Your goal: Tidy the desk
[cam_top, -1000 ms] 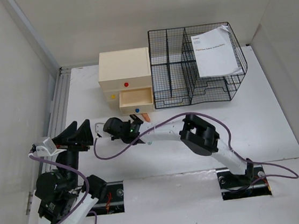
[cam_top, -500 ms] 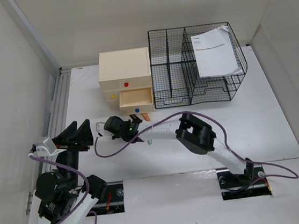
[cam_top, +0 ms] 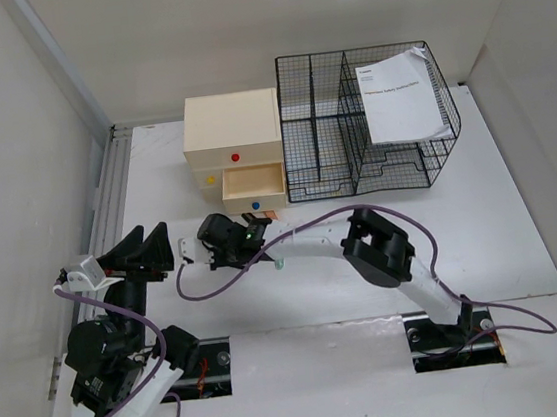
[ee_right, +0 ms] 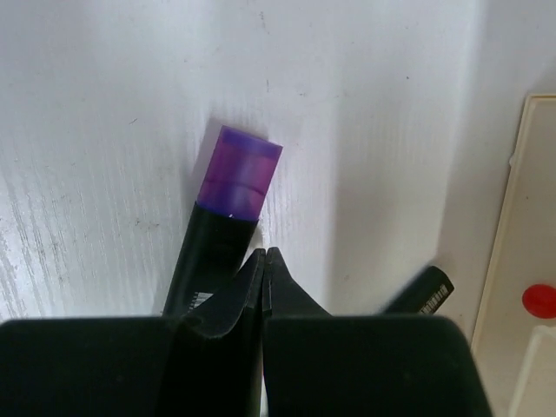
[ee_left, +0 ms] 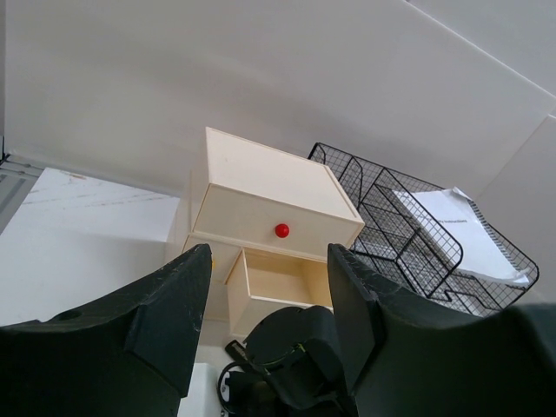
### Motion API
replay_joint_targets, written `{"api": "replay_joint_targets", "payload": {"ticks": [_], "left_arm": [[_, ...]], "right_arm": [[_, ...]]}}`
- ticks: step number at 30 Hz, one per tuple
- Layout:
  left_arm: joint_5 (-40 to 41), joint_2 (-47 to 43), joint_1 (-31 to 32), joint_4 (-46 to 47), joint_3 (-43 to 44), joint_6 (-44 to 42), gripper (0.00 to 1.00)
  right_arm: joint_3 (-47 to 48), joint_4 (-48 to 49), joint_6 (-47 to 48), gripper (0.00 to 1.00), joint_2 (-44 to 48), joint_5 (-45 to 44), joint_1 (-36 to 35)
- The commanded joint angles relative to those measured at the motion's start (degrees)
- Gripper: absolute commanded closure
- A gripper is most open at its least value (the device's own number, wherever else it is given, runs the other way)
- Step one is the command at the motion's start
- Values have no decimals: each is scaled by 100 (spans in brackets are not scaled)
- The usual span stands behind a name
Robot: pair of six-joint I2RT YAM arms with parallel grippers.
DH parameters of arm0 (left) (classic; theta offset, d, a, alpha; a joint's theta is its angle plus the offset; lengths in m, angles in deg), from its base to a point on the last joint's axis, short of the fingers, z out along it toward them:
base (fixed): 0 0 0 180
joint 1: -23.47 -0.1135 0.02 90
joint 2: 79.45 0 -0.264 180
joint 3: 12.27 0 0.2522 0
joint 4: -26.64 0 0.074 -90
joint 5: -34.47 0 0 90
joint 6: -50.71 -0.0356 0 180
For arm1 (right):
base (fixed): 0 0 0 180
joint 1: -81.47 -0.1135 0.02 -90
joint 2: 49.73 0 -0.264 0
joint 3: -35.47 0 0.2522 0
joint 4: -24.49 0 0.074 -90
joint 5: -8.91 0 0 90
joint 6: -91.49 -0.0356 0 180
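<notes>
- White matte tabletop — the desk [cam_top: 483, 235] spreads under both arms, with its ribbed rail along the left edge; rigid and fixed, it is not a thing to lift, so the tidying falls on the loose items lying on it
- Purple-capped marker [ee_right: 236, 178] lies flat on the desk, near the drawer box [cam_top: 233, 133]; I judge it light, stiff, smooth and apt to roll — best pinched across the black barrel, about mid-length
- Right gripper [ee_right: 265, 261]: jaws pressed together, nothing seen between the tips; the marker runs beside and under one finger
- Left gripper [ee_left: 269, 261]: jaws wide apart, empty, at the desk's left side
</notes>
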Motion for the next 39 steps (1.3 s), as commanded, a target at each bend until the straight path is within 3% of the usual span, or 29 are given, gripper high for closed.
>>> {"api": "replay_joint_targets", "payload": {"ticks": [1,6,8,14,16,24,28,31,39], "left_arm": [[47,-67,-27,147,-17,-34,48],[47,-119,-27,147,-17,-34,48],[47,-119,-27,147,-17,-34,48],[47,-119,-27,147,-17,-34,48],[47,-119,-27,147,-17,-34,48],[47,-119,-27,147,-17,-34,48],[47,-119,-27,147,-17,-34,48],[47,-119,-27,147,-17,-34,48],[47,-119,-27,147,-17,-34,48]], "right_arm": [[188,-22,-253,100,321,-128,-38],[240,366,-657,96,522,-1078,-38],[389,166,-833,80,602,-765,-38],[548,-293,-1396,49,725,623,-38],[408,-346,-1510,44,725,897,-38],[460,-557,-1563,40,357,1539,-38],[574,-557,-1668,37,119,1540,15],[627,-557,-1722,30,-13,1487,76],[697,-442,-1914,30,-66,1224,252]]}}
